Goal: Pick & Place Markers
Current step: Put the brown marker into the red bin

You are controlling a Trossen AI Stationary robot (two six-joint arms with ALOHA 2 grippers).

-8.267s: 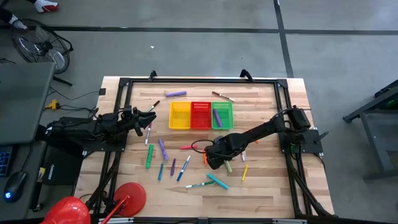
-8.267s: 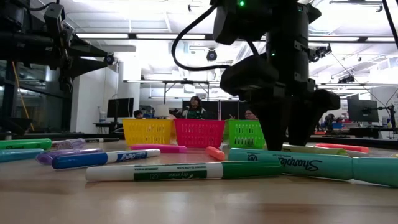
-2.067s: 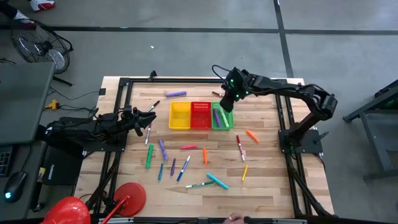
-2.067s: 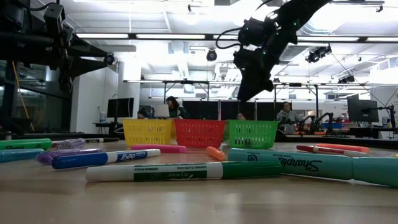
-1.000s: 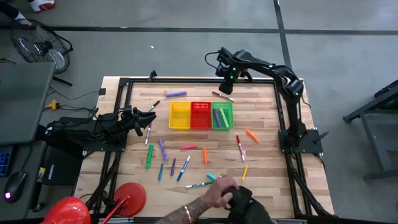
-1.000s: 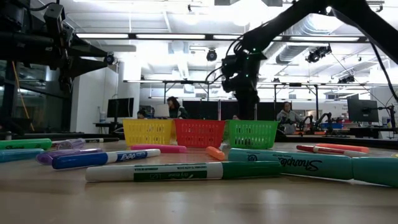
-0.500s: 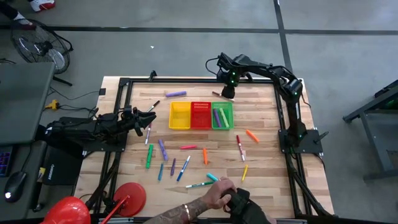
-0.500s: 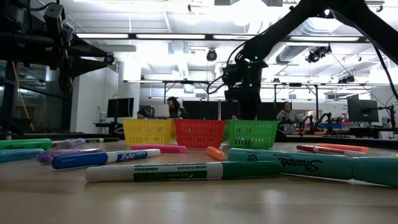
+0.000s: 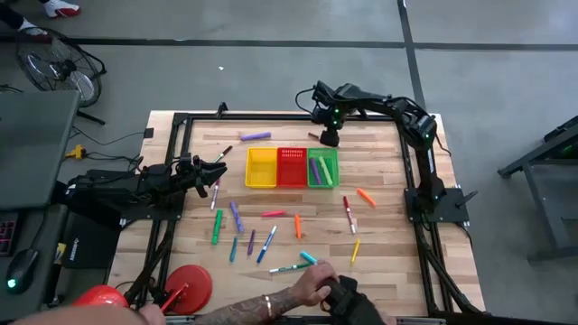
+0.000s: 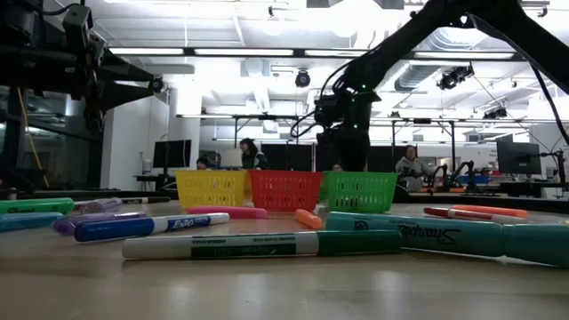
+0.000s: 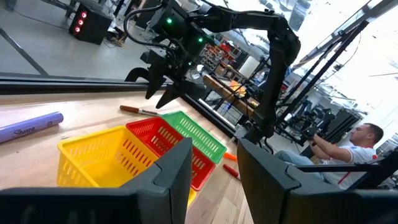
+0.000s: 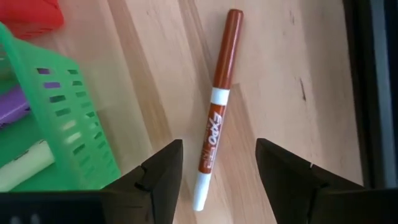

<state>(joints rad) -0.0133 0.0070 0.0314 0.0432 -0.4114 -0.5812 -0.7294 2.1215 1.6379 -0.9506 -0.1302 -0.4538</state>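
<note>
The right gripper [image 12: 217, 168] hangs near the bench's [image 9: 388, 271] far edge with its fingers spread, empty, over a brown marker [image 12: 214, 137] lying on bare wood just beside the green basket [image 12: 56, 118]. The left gripper [image 11: 214, 168], fingers parted and empty, waits at the left edge.

1. The brown marker [image 12: 216, 128] behind the green basket [image 12: 59, 124] shows in full in the right wrist view, but from above the right gripper [image 9: 329, 137] covers most of it.
2. In the right wrist view the basket is cut off by the picture's edge, and so are the purple marker [image 12: 11, 104] and pale marker [image 12: 22, 165] inside.
3. A person's hand [image 9: 314, 288] at the table's near edge rests on a dark object [image 9: 343, 296] that cannot be identified.
</note>
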